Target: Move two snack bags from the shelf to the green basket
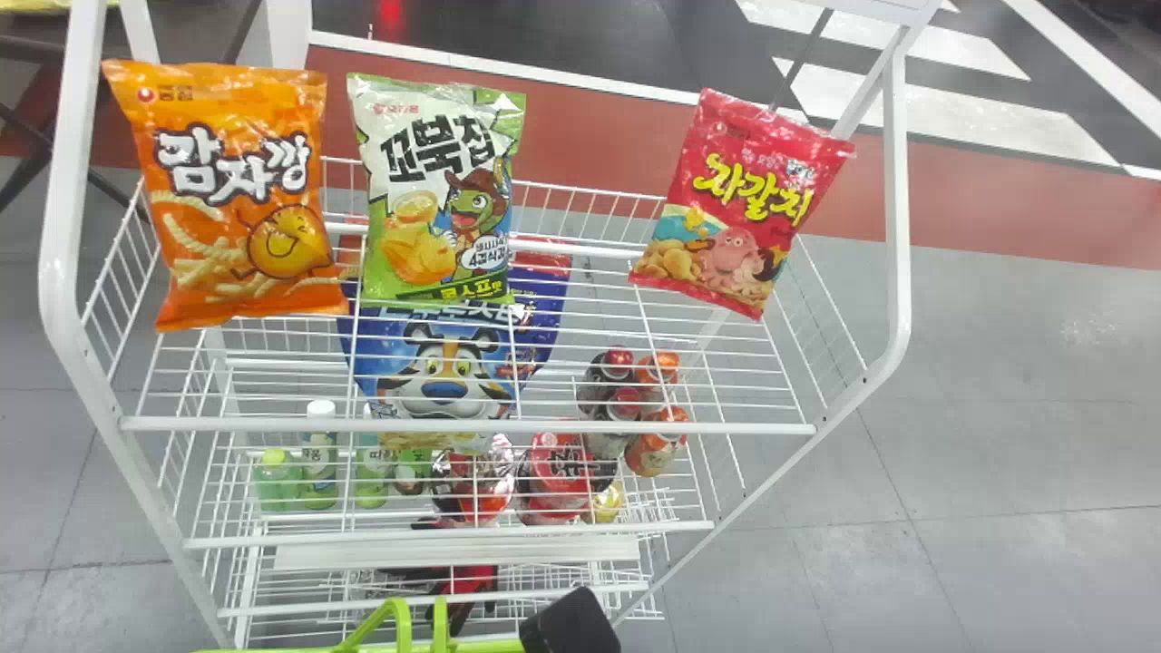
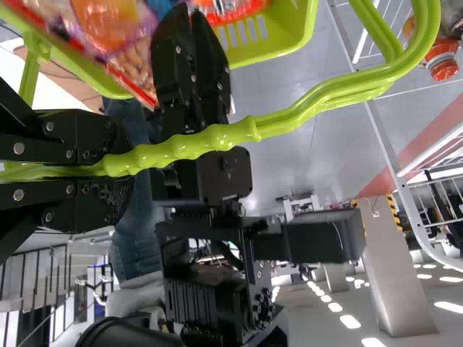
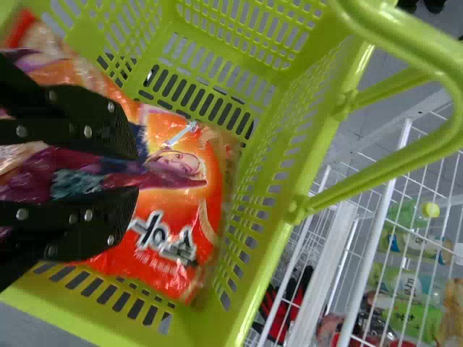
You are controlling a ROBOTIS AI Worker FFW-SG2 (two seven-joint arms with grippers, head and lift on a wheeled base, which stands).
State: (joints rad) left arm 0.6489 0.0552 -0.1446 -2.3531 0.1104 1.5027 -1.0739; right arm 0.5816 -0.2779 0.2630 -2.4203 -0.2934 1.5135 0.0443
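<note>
Black fingers of the right claw (image 3: 136,170) stand slightly apart over a red-and-orange snack bag (image 3: 170,206) lying inside the green basket (image 3: 318,163); its print shows through the gap between them. Whether a second bag lies there too, I cannot tell. The left claw (image 2: 130,163) is closed around the basket's ribbed handle (image 2: 195,147), one finger on either side of it.

Beyond the basket, in the head view, is the white wire shelf (image 1: 472,424). On its top rack, an orange bag (image 1: 231,213) stands at the left with a green-and-white bag (image 1: 435,199) just beside it; a tilted red bag (image 1: 739,209) stands well apart, towards the right. Below that rack is a large blue bag (image 1: 431,349) with a cartoon tiger. Lower still, white- and green-capped bottles (image 1: 319,458) stand at the left, and bottles with red and orange caps (image 1: 658,444) are gathered at the right.
</note>
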